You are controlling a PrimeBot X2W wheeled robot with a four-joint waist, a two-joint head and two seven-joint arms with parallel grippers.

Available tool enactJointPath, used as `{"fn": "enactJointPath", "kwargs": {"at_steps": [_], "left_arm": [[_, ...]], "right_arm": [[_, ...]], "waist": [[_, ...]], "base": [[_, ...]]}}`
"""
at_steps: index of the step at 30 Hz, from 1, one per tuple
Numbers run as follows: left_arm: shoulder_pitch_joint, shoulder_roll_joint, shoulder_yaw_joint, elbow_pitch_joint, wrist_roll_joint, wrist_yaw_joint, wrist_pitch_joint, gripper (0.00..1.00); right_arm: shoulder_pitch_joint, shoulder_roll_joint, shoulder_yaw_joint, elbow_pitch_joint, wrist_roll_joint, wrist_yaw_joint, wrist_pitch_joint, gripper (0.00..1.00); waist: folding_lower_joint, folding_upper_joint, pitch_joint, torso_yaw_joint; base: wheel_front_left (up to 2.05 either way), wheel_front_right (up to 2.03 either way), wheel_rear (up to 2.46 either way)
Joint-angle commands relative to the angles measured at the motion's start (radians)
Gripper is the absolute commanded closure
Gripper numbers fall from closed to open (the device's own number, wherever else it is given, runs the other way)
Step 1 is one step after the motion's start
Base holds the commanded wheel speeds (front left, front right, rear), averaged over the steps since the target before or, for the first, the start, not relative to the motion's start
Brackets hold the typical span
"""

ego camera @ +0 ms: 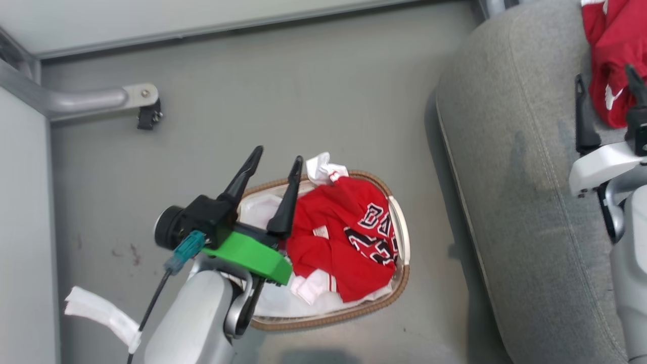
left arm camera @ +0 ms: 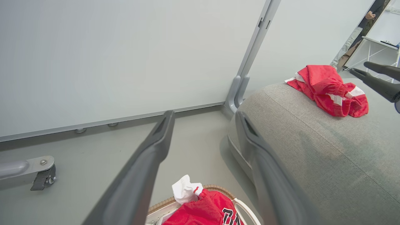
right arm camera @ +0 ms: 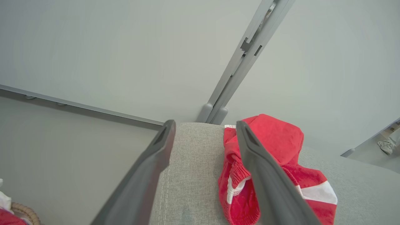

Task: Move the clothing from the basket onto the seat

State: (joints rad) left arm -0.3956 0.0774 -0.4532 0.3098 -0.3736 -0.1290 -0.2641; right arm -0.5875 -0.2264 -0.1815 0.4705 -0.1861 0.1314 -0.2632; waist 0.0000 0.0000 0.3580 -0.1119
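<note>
The oval basket (ego camera: 399,283) stands on the floor left of the seat (ego camera: 515,177). In it lies a red jersey (ego camera: 343,237) with black-and-white letters, over a white liner (ego camera: 283,303). My left gripper (ego camera: 279,157) hovers open and empty above the basket's left end; its wrist view has the jersey (left arm camera: 203,212) below the gripper (left arm camera: 204,114). A second red garment with white stripes (ego camera: 614,45) lies crumpled on the seat. My right gripper (ego camera: 604,75) is open over the seat (right arm camera: 193,162), its right finger (right arm camera: 268,175) crossing that garment (right arm camera: 275,147), nothing held.
Pale partition walls close the floor behind, with a metal foot and caster (ego camera: 146,108) at the left. A white strip (ego camera: 101,313) hangs beside my left forearm. Far off, a person (left arm camera: 370,14) stands past the seat, and a shoe (right arm camera: 386,145) shows in the gap.
</note>
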Motion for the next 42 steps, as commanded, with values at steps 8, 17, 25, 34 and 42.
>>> {"fn": "enactJointPath", "kwargs": {"at_steps": [8,17,25,34,42], "left_arm": [[0.145,-0.021,0.185,-0.011,0.056,0.003,0.000,0.00],[0.263,-0.027,0.273,0.005,0.065,0.001,0.000,0.00],[0.349,-0.026,0.319,0.009,0.063,0.017,0.000,0.00],[0.399,-0.027,0.326,0.010,0.050,0.017,0.000,0.00],[0.399,-0.026,0.318,0.019,0.039,0.015,0.000,0.00]], "right_arm": [[0.090,0.103,0.036,0.016,0.048,-0.001,-0.002,0.00],[0.240,0.172,0.042,-0.044,0.115,-0.001,-0.002,0.00],[0.378,0.174,0.095,-0.109,0.216,-0.001,-0.002,0.00],[0.463,0.174,0.124,-0.125,0.281,-0.001,-0.002,0.00],[0.469,0.174,0.134,-0.120,0.292,-0.001,-0.002,0.00]], "waist": [[0.0000,0.0000,-0.211,0.064],[0.0000,0.0000,-0.284,0.097],[0.0000,0.0000,-0.319,0.117],[0.0000,0.0000,-0.329,0.116],[0.0000,0.0000,-0.332,0.111]], "base": [[0.00,0.00,0.00],[0.00,0.00,0.00],[0.00,0.00,0.00],[0.00,0.00,0.00],[0.00,0.00,0.00]]}}
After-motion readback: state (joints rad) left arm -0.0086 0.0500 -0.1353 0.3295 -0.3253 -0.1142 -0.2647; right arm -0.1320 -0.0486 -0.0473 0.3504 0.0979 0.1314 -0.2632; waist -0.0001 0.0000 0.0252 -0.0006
